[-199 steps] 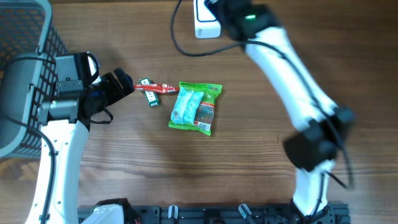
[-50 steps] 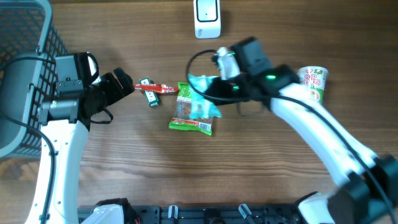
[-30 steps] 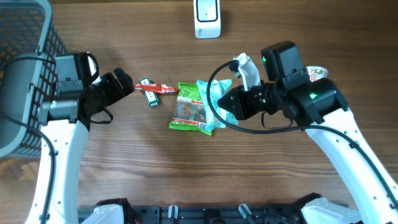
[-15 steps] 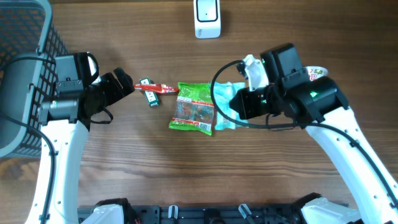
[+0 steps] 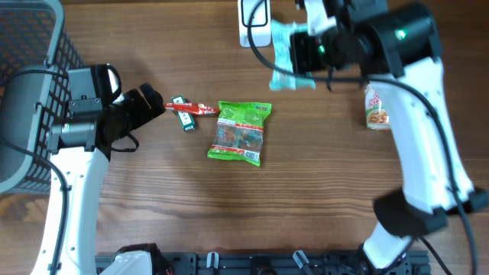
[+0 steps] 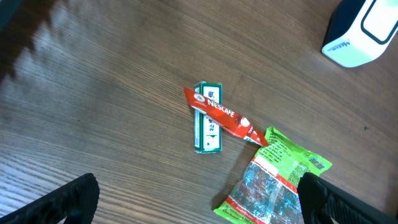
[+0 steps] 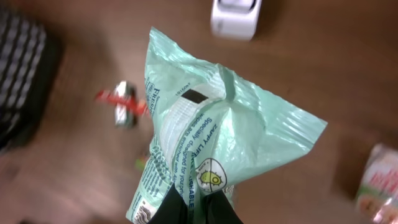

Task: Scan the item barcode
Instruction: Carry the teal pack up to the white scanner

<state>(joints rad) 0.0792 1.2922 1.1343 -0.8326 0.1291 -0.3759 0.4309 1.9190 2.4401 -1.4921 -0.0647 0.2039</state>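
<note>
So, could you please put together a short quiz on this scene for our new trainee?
1. True or false: the right fingers are shut on the mint-green pouch.
2. Which item lies across one end of the small green box? A) the red Nescafe stick B) the green snack bag C) the noodle cup
3. In one word, are the left fingers open or shut?

Key: 1 true; 2 A; 3 open.
</note>
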